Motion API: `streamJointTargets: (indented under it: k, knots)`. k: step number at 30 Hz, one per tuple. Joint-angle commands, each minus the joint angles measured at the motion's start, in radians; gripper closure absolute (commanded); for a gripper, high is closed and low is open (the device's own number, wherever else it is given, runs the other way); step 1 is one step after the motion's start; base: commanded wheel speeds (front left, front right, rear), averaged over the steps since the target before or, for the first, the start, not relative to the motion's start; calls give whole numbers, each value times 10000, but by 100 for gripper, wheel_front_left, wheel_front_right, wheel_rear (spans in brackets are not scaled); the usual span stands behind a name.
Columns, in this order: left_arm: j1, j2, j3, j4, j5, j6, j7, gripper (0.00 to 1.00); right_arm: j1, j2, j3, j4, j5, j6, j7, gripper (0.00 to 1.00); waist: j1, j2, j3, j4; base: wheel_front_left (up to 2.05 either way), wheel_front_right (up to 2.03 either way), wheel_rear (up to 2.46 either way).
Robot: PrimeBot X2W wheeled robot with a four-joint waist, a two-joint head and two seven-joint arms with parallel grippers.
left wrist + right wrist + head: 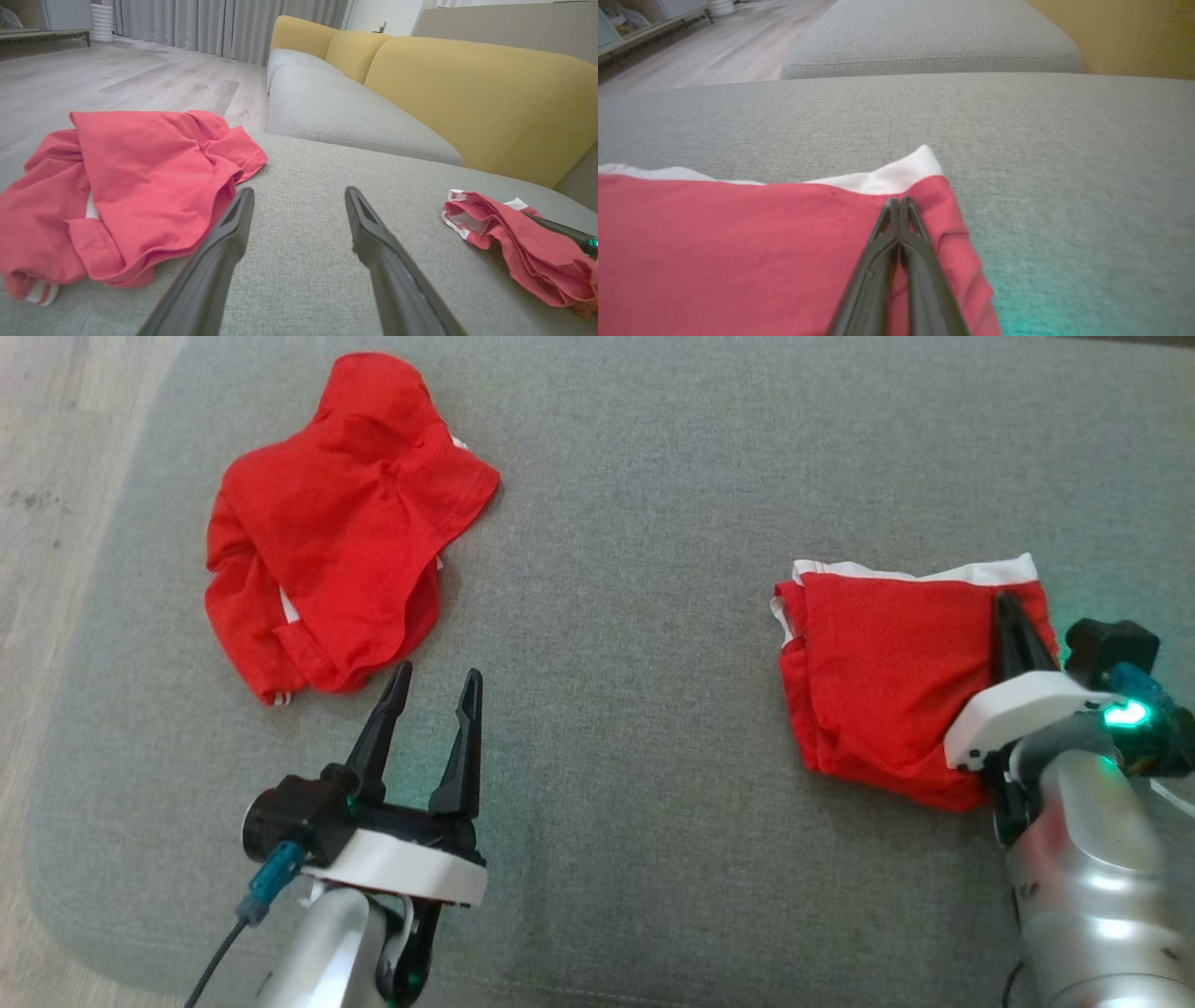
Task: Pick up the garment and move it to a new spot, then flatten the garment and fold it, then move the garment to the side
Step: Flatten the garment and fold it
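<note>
Two red cloths on grey cushion (635, 523): folded garment (878, 681), crumpled cloth (336, 541). Atop garment, right gripper (1006, 602) pressed together; left gripper (437, 677) spread near crumpled cloth.

we see a broad grey fabric cushion (653, 476) spreading across the near scene, its weave fine and even. to the left lies a pale wood-plank floor (117, 79). farther off, a sofa has a grey seat (336, 112) and mustard-yellow back cushions (467, 93) on the right. grey curtains (224, 23) hang at the far side, with a white ribbed container (102, 21) to their left. the light is soft and even.
</note>
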Motion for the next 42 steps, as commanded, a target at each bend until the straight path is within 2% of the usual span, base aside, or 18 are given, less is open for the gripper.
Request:
streamJointTargets:
  k: [1, 3, 5, 10, 13, 16, 20, 26, 35, 36, 37, 42]
  knots:
    - [-216, 119, 317, -219, -76, 15, -67, 0, 16, -48, 106, -30, -82, -9, -70, 100, 0, 0, -83, -24, 0, 0, 0]
    - [-143, 111, 359, -191, -68, 15, -67, 0, -70, -31, 148, 47, -77, -9, -161, 100, 0, 0, -238, -59, 0, 0, 0]
    - [-65, 98, 380, -182, -65, 15, -67, 0, -162, -25, 666, 87, 416, -9, -213, 100, 0, 0, -417, -79, 0, 0, 0]
    - [95, 61, 450, -215, -48, 15, -67, 0, 403, -21, 2877, -1574, 2213, -9, -227, 100, 0, 0, -758, -110, 0, 0, 0]
    - [177, 44, 498, -257, -30, 15, -67, 0, 984, -20, 3865, -2274, 2706, -9, -228, 100, 0, 0, -840, -102, 0, 0, 0]
    - [237, 35, 514, -286, -14, 15, -67, 0, 1310, -20, 4430, -2110, 2799, -9, -229, 100, 0, 0, -857, -77, 0, 0, 0]
    - [279, 26, 486, -289, 10, 15, -67, 0, 1338, -19, 5038, -1076, 2844, -9, -187, 100, 0, 0, -834, -47, 0, 0, 0]
    - [355, 40, 540, -254, 41, 15, -67, 0, 1069, -19, 5122, -572, 3130, -9, -219, 100, 0, 0, -969, -184, 0, 0, 0]
    - [707, 78, 714, -297, 135, 15, -67, 0, 1975, -19, 4034, -2598, 3198, -9, -229, 100, 0, 0, -1594, -830, 0, 0, 0]
    - [764, 76, 734, -298, 148, 15, -67, 0, 2153, -19, 3987, -2842, 3164, -9, -229, 15, 0, 0, -1661, -914, 0, 0, 0]
    - [821, 74, 766, -293, 163, 15, -67, 0, 2336, -19, 3918, -3101, 3199, -9, -229, 0, 0, 0, -1730, -1000, 0, 0, 0]
    - [1043, 56, 874, -254, 217, 15, -67, 0, 3133, -19, 3747, -4080, 3178, -9, -230, 0, 0, 0, -1979, -1266, 0, 0, 0]
